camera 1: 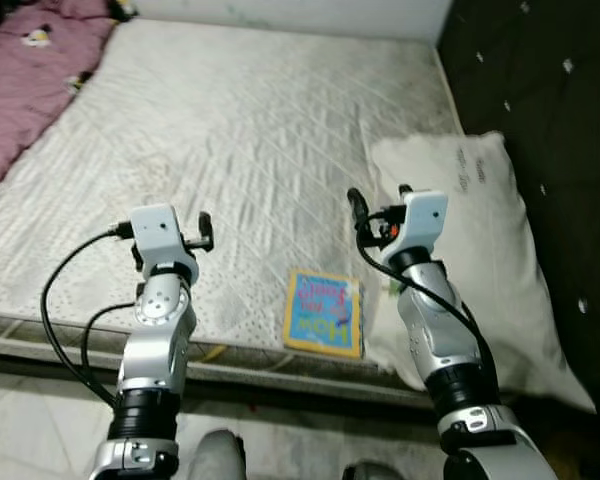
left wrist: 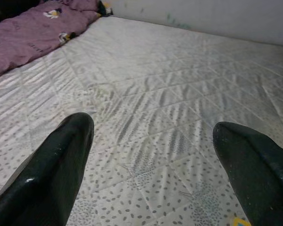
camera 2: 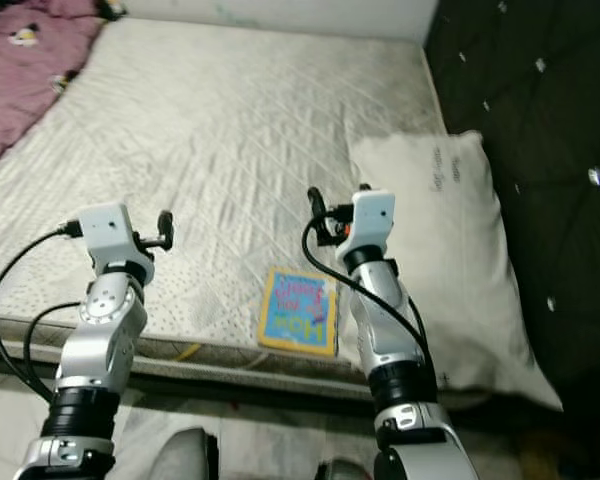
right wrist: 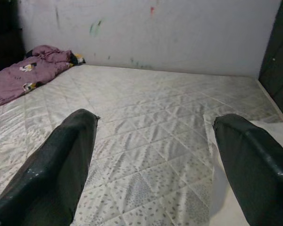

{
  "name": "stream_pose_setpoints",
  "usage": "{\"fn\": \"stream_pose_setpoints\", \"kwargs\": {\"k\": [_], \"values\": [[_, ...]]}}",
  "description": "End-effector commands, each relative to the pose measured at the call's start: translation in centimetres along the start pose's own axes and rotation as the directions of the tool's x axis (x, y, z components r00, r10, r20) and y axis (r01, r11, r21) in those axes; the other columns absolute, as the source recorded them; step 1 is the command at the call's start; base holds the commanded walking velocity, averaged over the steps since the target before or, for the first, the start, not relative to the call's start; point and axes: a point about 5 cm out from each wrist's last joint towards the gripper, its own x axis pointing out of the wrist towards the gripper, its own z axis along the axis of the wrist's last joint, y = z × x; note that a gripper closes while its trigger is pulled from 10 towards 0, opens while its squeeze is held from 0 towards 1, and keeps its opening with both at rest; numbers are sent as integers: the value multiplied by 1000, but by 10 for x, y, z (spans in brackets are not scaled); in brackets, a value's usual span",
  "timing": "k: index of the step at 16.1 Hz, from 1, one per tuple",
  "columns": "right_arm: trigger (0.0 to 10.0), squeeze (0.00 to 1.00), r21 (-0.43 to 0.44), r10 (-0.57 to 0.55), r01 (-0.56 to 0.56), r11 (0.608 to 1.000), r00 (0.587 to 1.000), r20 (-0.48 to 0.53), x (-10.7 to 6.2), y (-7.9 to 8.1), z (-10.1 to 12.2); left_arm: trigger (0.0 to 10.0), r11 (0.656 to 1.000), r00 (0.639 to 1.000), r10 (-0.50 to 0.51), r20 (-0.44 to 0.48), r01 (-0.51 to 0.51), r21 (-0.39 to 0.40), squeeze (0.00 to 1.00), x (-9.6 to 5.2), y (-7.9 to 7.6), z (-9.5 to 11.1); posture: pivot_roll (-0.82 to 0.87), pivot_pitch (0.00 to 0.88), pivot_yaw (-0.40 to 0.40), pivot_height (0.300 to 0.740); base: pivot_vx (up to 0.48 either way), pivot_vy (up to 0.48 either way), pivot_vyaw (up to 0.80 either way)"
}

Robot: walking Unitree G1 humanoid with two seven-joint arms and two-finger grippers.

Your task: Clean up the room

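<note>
Both hands, left hand (camera 1: 204,231) and right hand (camera 1: 357,205), are hovering wide open over the white quilted mattress (camera 1: 240,130). Lying flat at its near edge, the colourful square picture book (camera 1: 323,312) is sitting nearer the right hand, beside the white pillow (camera 1: 490,240).

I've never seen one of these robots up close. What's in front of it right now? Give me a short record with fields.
surface: bare quilted mattress, its near edge just ahead of the robot
book: colourful children's book lying flat near the mattress's front edge, between the two arms
pillow: white pillow on the robot's right side, next to the book
blanket: purple blanket bunched at the far left
left gripper: open, above the mattress, holding nothing
right gripper: open, above the mattress near the pillow, holding nothing
</note>
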Motion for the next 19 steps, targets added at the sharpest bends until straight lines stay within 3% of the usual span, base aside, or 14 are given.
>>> {"fn": "stream_pose_setpoints", "kwargs": {"k": [1, 11, 16, 19], "values": [[10000, 0, -7, -3, 3, 1000, 1000, -21, -3, -2, -5, 10000, 1000, 1000, -4, -17, 4, 7, 0, -1, 0, -7, 8, 17, -41, 740, 0, 0, 0], [10000, 0, -25, -13, 12, 1000, 999, -50, 1, -5, -6, 10000, 997, 997, -70, 19, 70, -42, 0, 1, -16, -4, -12, 43, -65, 740, 0, 0, 0], [10000, 0, -33, -18, 17, 999, 999, -50, 1, -6, -6, 10000, 995, 997, -81, 16, 82, -52, 0, 2, -18, -6, -21, 52, -59, 740, 0, -311, 0], [10000, 0, -30, -17, 16, 999, 999, -52, 1, -6, -6, 10000, 995, 997, -79, 13, 80, -61, 0, 2, -18, -6, -19, 56, -63, 740, 0, -331, -667]]}}
